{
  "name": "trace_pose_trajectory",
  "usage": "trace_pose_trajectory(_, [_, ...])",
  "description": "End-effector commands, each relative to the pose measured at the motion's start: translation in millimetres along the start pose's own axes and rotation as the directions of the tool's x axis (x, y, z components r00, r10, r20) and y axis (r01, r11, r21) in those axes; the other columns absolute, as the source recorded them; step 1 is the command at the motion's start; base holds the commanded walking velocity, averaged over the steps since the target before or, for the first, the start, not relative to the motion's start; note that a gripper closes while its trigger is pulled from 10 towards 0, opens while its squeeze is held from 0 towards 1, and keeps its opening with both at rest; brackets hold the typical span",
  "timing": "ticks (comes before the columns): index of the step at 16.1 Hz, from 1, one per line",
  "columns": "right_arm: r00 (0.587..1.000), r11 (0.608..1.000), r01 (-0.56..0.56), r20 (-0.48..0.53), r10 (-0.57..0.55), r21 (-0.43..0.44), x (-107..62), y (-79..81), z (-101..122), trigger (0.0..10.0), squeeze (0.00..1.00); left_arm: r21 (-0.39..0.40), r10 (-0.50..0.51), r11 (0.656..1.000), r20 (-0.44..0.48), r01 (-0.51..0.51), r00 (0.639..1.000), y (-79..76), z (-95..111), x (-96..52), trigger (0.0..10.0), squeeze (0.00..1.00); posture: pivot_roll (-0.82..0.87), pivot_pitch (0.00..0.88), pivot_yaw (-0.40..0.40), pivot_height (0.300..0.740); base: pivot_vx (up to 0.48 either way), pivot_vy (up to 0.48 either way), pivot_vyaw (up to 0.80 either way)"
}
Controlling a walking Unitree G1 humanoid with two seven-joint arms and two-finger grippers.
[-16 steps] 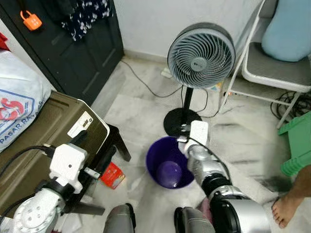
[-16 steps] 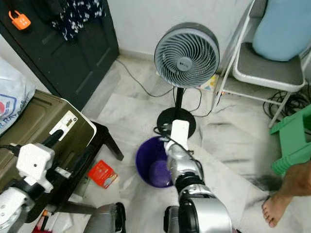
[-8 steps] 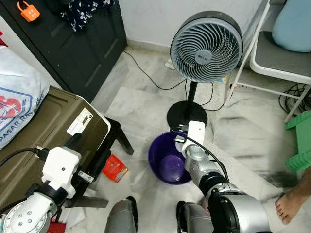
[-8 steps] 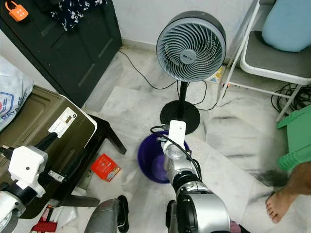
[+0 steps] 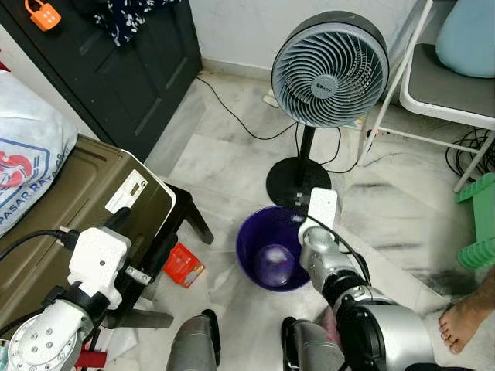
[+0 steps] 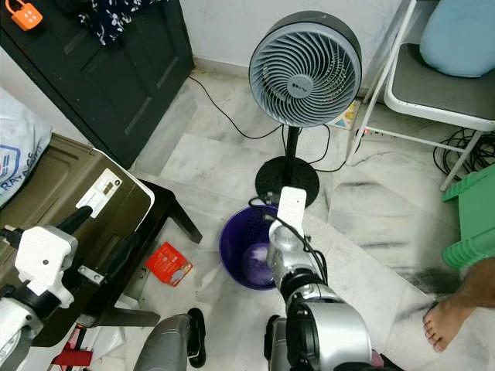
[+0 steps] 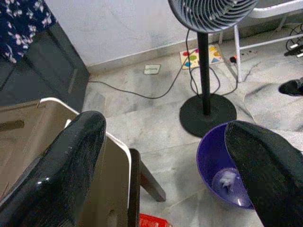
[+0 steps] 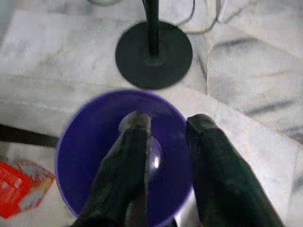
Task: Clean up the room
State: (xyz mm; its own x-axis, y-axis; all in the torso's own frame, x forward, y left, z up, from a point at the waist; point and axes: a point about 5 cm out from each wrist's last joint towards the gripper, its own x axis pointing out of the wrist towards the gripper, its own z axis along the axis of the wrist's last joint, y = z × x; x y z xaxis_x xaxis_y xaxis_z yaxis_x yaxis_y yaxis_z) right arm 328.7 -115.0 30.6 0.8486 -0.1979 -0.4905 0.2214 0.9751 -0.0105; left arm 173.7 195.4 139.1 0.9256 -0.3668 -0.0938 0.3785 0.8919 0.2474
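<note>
The right gripper (image 8: 163, 161) hangs over the purple bin (image 5: 251, 239), fingers apart and empty, apparently because a pale scrap (image 7: 227, 178) now lies inside, while the red packet (image 5: 182, 265) waits at the bin's 9 o'clock and the left gripper (image 7: 165, 165) idles, fingers apart.

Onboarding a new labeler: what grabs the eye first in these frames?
The purple bin on the marble floor, with the right gripper open over its mouth and something pale at the bottom. Right behind it stands the grey pedestal fan. A red packet lies on the floor by the olive case.
</note>
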Motion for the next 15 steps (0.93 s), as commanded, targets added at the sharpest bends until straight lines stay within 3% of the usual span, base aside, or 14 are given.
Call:
trace_pose_trajectory(1, [0.997,0.998,-0.056,0.056,0.055,0.014,-2.1,14.0,14.2,10.0,1.00,-0.019,0.010,1.000,-0.010,-0.011,1.000,-0.1,-2.7,3.2,10.0,0.00,0.17,0.185,0.091,0.740,0.000,0.000,0.00])
trace_pose_trajectory(3, [0.952,0.978,-0.200,0.225,0.208,-0.059,-16.3,29.9,38.8,10.0,1.00,-0.072,0.007,0.997,0.072,-0.002,0.997,-7.1,5.1,29.6,10.0,0.00,0.11,0.126,0.086,0.740,0.000,0.000,0.00])
trace_pose_trajectory(5, [0.933,0.968,-0.223,0.261,0.246,-0.115,-25.5,25.2,36.2,10.0,1.00,-0.090,0.018,0.996,0.091,-0.010,0.996,-10.1,5.4,40.5,10.0,0.00,0.07,0.093,0.085,0.740,0.000,0.000,0.00])
trace_pose_trajectory(7, [0.901,0.950,-0.229,0.321,0.290,-0.214,-45.4,-4.1,24.2,10.0,1.00,-0.123,0.021,0.992,0.135,-0.004,0.991,-22.0,7.3,59.9,10.0,0.00,0.02,0.045,0.078,0.740,0.000,0.000,0.00])
trace_pose_trajectory(8, [0.886,0.945,-0.200,0.364,0.288,-0.259,-54.5,-31.5,17.9,10.0,1.00,-0.130,0.044,0.991,0.163,-0.023,0.986,-23.6,9.9,70.7,10.0,0.00,0.00,0.004,0.072,0.740,0.000,0.000,0.00])
trace_pose_trajectory(9, [0.886,0.945,-0.200,0.364,0.288,-0.259,-54.5,-31.5,17.9,10.0,1.00,-0.130,0.044,0.991,0.163,-0.023,0.986,-23.6,9.9,70.7,10.0,0.00,0.00,0.004,0.072,0.740,0.000,0.000,0.00])
trace_pose_trajectory(10, [0.873,0.945,-0.174,0.401,0.278,-0.277,-57.4,-44.2,20.8,10.0,1.00,-0.136,0.068,0.990,0.169,-0.045,0.983,-21.2,9.9,75.0,10.0,0.00,-0.02,0.000,0.068,0.740,0.000,0.000,0.00])
trace_pose_trajectory(12, [0.858,0.942,-0.149,0.434,0.274,-0.301,-60.0,-54.1,24.7,10.0,1.00,-0.142,0.089,0.988,0.177,-0.064,0.980,-17.9,9.6,81.1,10.0,0.00,-0.03,0.000,0.063,0.740,0.000,0.000,0.00])
trace_pose_trajectory(15, [0.822,0.927,-0.128,0.485,0.297,-0.352,-80.9,-74.3,20.2,10.0,1.00,-0.142,0.162,0.980,0.185,-0.137,0.969,-11.1,10.0,92.5,10.0,0.00,-0.06,0.000,0.060,0.740,0.000,0.000,0.00])
